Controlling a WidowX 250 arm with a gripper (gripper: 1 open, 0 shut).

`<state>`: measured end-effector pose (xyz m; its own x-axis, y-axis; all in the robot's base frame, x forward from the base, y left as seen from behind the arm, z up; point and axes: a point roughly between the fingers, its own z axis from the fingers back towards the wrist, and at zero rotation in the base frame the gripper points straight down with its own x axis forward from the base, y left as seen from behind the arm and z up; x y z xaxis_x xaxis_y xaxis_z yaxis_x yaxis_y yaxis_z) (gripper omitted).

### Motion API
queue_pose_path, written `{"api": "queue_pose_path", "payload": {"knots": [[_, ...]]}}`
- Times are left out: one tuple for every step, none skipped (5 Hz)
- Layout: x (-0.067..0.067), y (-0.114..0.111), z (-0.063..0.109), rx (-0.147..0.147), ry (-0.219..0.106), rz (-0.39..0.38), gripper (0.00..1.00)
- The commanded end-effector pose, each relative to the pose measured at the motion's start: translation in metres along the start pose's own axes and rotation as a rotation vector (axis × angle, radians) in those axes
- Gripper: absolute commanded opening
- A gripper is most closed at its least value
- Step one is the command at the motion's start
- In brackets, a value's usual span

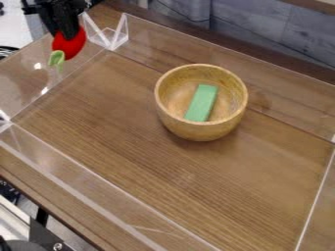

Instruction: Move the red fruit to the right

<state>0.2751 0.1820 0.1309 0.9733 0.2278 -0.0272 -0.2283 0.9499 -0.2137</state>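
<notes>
Red fruit [70,42]: small, bright red, rounded; held in the air at the far left corner of the scene, clear of the tabletop. A light green stem piece [57,60] hangs below and to its left. Upper part of the fruit is covered by the gripper, so its full shape cannot be made out.

Gripper [62,24]: black, pointing steeply down, jaws closed on the top of the red fruit. Only its lower end is visible; the rest, and the arm above, are cut off by the top edge of the frame. Individual fingers are dark and hard to separate.

Wooden table [170,186]: brown grain surface, enclosed by low clear plastic walls [33,147]; the walls are transparent, traceable mainly by edges and glare.

Wooden bowl [201,101]: round, light wood, upright near the centre, well apart from the fruit.

Green block [202,102]: flat, rectangular, lying inside the bowl.

Background: grey and blurred, contents indistinct. Bottom left corner shows dark hardware, partly cut off.
</notes>
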Motion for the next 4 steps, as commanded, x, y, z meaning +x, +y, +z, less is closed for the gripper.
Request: {"api": "queue_pose_path", "payload": {"knots": [[-0.016,-0.029,0.012,0.011,-0.024,-0.151,0.0],[-0.034,-0.054,0.015,-0.002,-0.017,-0.174,0.0],[-0.056,-0.078,0.007,-0.006,0.008,-0.216,0.0],[-0.079,-0.101,-0.01,0.003,0.039,-0.262,0.0]]}}
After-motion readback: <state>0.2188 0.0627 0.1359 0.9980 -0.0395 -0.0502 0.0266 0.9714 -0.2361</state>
